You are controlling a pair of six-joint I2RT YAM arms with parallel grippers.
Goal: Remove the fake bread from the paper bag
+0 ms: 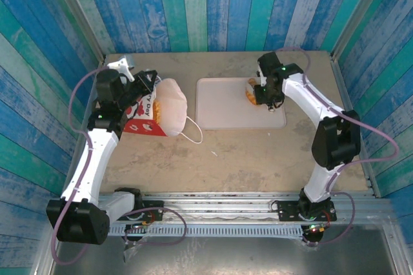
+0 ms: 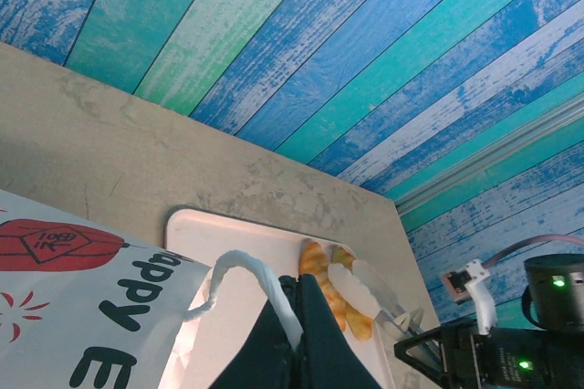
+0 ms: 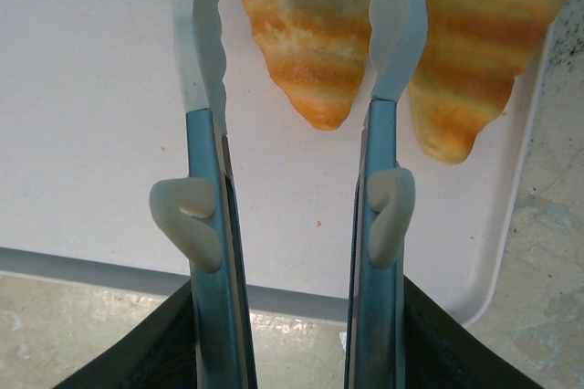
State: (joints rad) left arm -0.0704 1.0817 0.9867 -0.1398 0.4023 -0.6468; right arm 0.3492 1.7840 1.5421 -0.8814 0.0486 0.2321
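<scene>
The paper bag (image 1: pixel 150 112) lies on its side at the left, its white mouth facing the tray; the red and white print also shows in the left wrist view (image 2: pixel 82 316). My left gripper (image 2: pixel 304 281) is shut on one white string handle (image 2: pixel 248 270), above the bag's top edge (image 1: pixel 152 82). Two golden croissants of fake bread (image 3: pixel 306 33) (image 3: pixel 484 51) lie on the pale tray (image 3: pixel 91 115). My right gripper (image 3: pixel 297 5) straddles the left croissant, open, with a gap at its left finger (image 3: pixel 203 60). Anything inside the bag is hidden.
The tray (image 1: pixel 219 104) sits mid-table to the right of the bag, the croissants (image 1: pixel 249 93) at its far right corner. The bag's other handle (image 1: pixel 193 134) trails on the table. Blue striped walls close in on three sides.
</scene>
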